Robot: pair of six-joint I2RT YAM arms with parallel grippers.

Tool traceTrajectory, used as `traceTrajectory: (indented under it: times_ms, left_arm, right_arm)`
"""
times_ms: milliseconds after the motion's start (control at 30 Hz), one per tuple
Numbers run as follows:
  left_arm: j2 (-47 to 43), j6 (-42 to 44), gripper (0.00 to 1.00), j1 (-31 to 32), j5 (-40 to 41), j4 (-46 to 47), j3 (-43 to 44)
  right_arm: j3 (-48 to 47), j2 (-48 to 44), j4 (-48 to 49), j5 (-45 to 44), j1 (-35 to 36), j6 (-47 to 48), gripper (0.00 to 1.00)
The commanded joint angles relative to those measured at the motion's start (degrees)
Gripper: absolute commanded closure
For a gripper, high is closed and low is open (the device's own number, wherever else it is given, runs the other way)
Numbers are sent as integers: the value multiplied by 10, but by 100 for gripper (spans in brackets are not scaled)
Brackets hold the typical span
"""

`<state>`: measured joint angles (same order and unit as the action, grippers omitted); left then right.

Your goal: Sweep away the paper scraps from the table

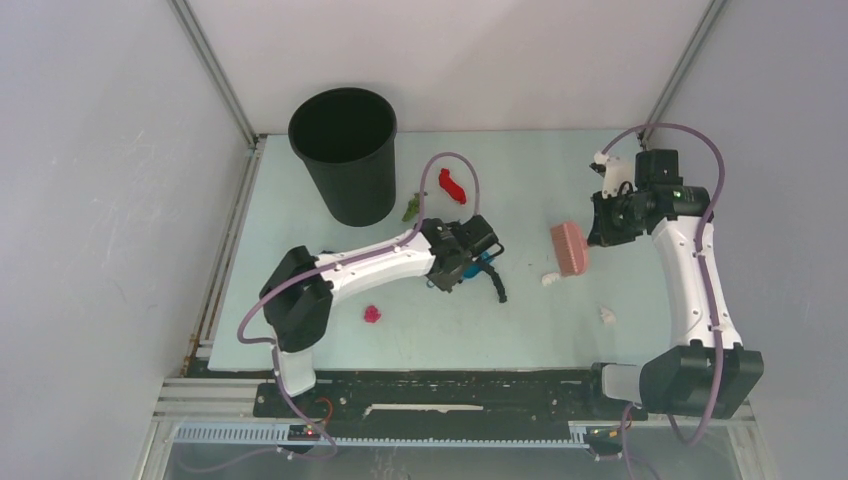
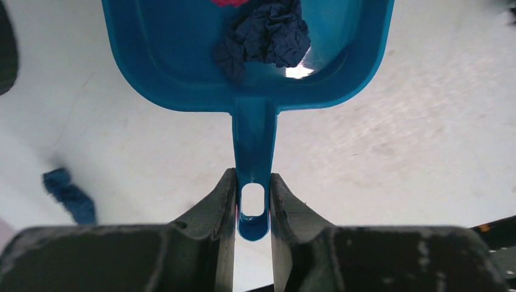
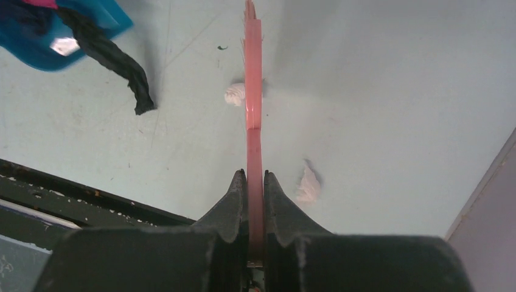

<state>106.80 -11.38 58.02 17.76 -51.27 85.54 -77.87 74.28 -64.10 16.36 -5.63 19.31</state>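
Observation:
My left gripper [image 1: 462, 252] [image 2: 252, 177] is shut on the handle of the blue dustpan [image 2: 249, 67], which is held up off the table [image 1: 540, 170]. A dark blue scrap [image 2: 264, 33] and a bit of magenta scrap [image 2: 230, 2] lie in the pan. A black twisted scrap [image 1: 497, 287] [image 3: 115, 58] hangs over the pan's lip. My right gripper [image 1: 608, 225] [image 3: 254, 175] is shut on the pink brush [image 1: 570, 248] [image 3: 253, 91], held on edge right of the pan. On the table lie a red scrap [image 1: 452, 185], a green one [image 1: 411, 207], a magenta one [image 1: 372, 314] and a dark blue one [image 2: 68, 193].
A black bin [image 1: 345, 150] stands at the back left. Two white scraps lie near the brush: one [image 1: 551, 279] [image 3: 234, 94] by its bristles, one [image 1: 607, 315] [image 3: 308, 185] nearer the front. A black rail [image 1: 430, 390] runs along the near edge.

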Motion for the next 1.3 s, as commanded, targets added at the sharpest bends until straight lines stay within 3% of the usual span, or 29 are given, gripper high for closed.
traceTrajectory:
  times_ms: [0, 200, 433, 633, 1067, 1267]
  left_arm:
    - [-33, 18, 100, -5, 48, -58, 7]
    - [-67, 19, 100, -5, 65, -81, -23]
    - [-136, 11, 99, 13, -25, -84, -108]
    - [-126, 20, 99, 36, -92, -69, -132]
    - [-15, 42, 99, 48, -200, -29, -52]
    - [23, 44, 99, 48, -216, -19, -4]
  right_arm:
    - [19, -17, 38, -14, -5, 2, 100]
    - [22, -4, 45, -16, 1, -5, 100]
    - [22, -8, 55, -90, 4, 4, 100]
    - [37, 12, 65, -104, 19, -9, 100]
    - [77, 64, 73, -96, 150, -57, 100]
    - [84, 58, 43, -15, 163, -75, 100]
